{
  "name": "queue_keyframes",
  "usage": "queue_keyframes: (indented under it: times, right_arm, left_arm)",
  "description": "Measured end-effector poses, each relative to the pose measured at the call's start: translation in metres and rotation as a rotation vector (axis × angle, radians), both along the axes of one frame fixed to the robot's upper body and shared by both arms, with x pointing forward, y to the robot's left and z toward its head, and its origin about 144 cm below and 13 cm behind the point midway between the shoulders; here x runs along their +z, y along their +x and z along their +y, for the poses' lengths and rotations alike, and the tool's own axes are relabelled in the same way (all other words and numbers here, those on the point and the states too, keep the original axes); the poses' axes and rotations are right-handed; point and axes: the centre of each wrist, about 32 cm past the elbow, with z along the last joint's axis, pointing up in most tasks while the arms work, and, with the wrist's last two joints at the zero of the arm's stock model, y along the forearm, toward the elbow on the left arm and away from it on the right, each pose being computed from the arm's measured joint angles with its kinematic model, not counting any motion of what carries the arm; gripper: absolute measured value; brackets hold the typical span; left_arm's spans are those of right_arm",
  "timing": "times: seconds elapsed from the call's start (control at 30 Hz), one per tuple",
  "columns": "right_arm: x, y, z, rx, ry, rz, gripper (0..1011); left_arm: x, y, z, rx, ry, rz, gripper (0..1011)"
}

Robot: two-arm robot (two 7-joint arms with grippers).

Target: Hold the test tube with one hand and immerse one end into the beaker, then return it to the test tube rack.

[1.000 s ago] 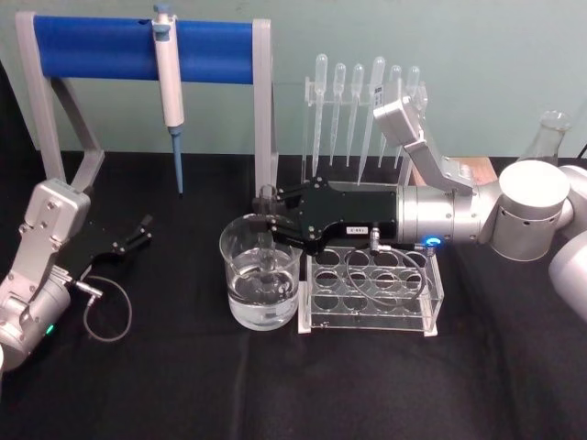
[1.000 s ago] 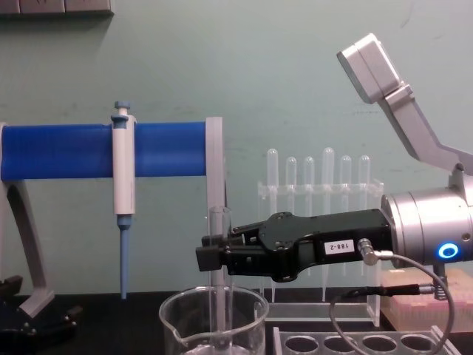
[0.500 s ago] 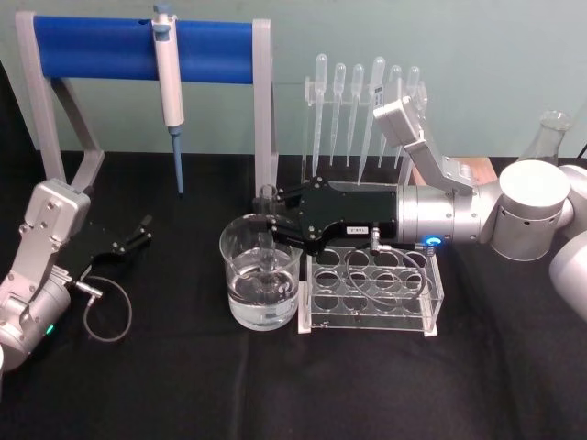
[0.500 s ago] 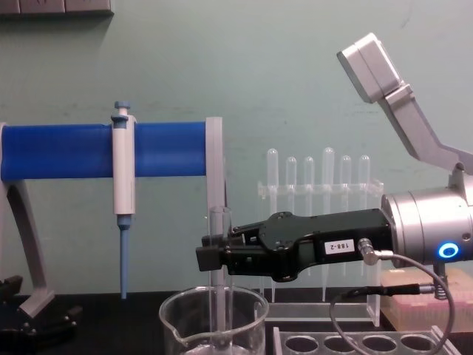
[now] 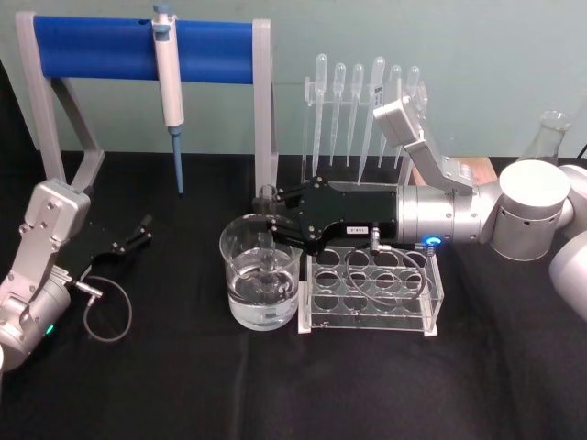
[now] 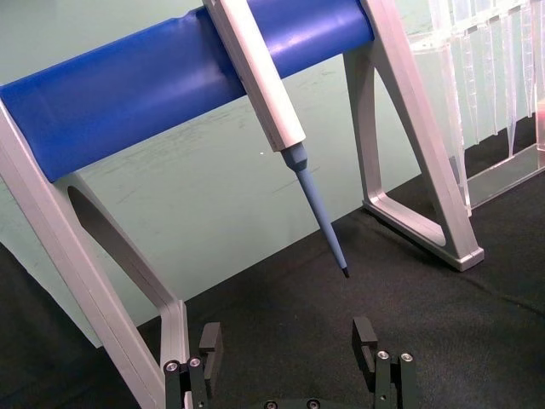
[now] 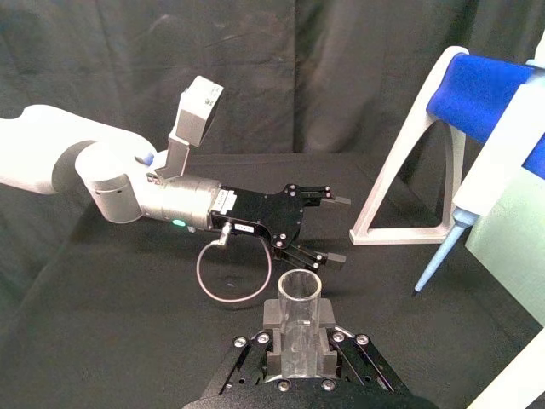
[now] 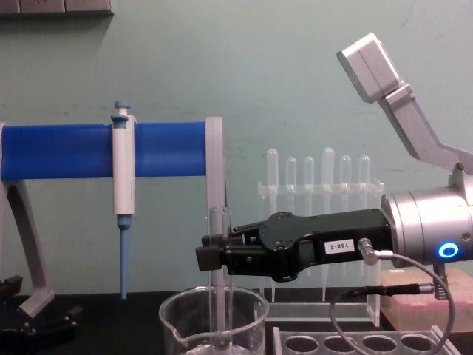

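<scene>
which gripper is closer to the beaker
Right. The right gripper is directly above the beaker, its fingers shut on the test tube dipped into it; the left gripper sits open, well off to the beaker's left.

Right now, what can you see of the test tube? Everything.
The test tube is a long, clear glass tube with an open rimmed top, standing upright. The right gripper is shut on it from the side, a little below the rim, so a short length sticks up above the gripper. Its lower part runs down inside the beaker, apart from the wall. In the head view the bottom end appears to sit in the water.
</scene>
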Motion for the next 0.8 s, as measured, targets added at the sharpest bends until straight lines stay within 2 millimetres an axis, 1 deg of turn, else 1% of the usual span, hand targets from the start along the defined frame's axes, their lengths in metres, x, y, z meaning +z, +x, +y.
queue_keyframes:
  times: [0.8]
  right_arm:
    - [0.0, 0.0, 0.0, 0.0, 0.0, 0.0, 237]
  left_arm:
    - [0.0, 0.0, 0.0, 0.0, 0.0, 0.0, 1000]
